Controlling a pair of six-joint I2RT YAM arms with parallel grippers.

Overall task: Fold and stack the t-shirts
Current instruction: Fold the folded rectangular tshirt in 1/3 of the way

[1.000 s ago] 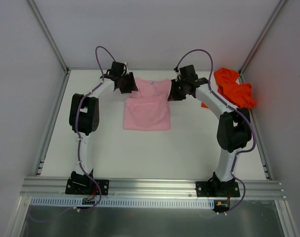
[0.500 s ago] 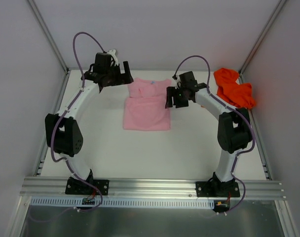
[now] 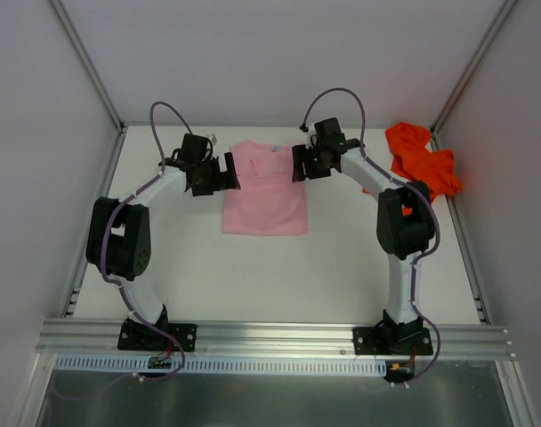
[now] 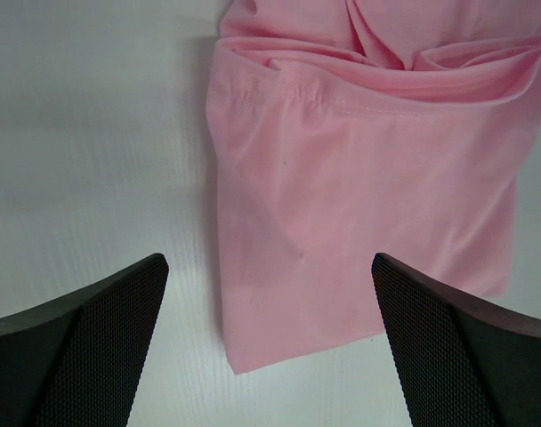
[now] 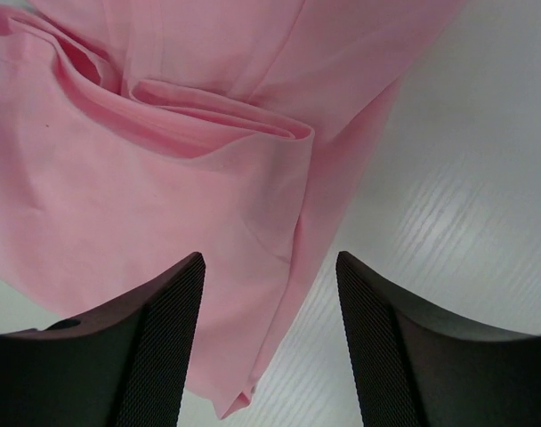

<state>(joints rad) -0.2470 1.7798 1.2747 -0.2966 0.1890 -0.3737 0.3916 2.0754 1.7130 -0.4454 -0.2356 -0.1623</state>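
Both grippers hover with jaws apart, holding nothing: our left gripper [image 3: 215, 175] just left of the light pink cloth t-shirt [image 3: 264, 200], our right gripper [image 3: 303, 165] at its far right edge. We judge the pink one folded to a rectangle mid-table, perhaps needing another fold. The bright orange crumpled t-shirt [image 3: 422, 160] waits unfolded against the far right wall, where room is tight; the white table [image 3: 253, 276] offers open room on the near side.

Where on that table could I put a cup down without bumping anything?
The widest bare stretch of table lies between the pink shirt and the arm bases. Farther back it is crowded: the left gripper and right gripper flank the pink shirt, and the orange shirt fills the far right corner.
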